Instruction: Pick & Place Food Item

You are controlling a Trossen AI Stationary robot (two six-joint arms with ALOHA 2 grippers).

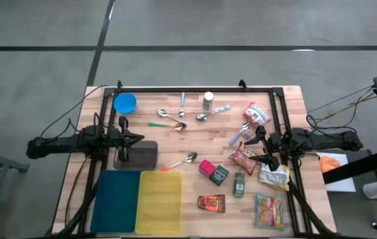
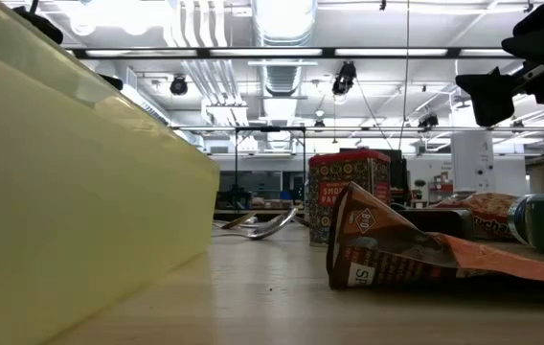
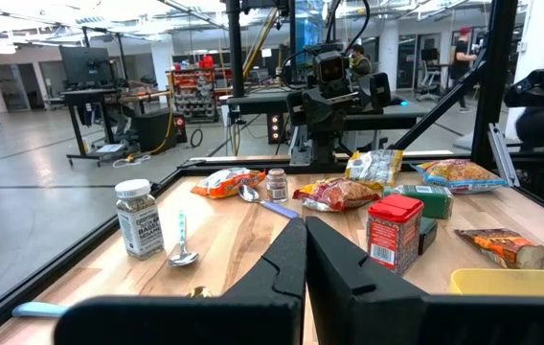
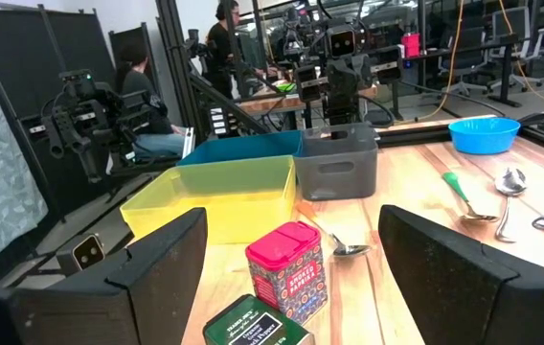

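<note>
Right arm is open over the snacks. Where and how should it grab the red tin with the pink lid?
Grip the red tin across its flat side walls, below the pink lid, approaching from the right gripper side. It stands upright, the green box close beside it, so mind that side.

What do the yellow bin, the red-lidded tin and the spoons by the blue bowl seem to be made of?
The yellow bin looks like matte, slightly translucent plastic: thin, smooth moulded walls. The red-lidded tin seems to be printed metal or card with a glossy plastic lid; its look leaves that open. The spoons look like polished metal, with mirror-bright bowls.
</note>
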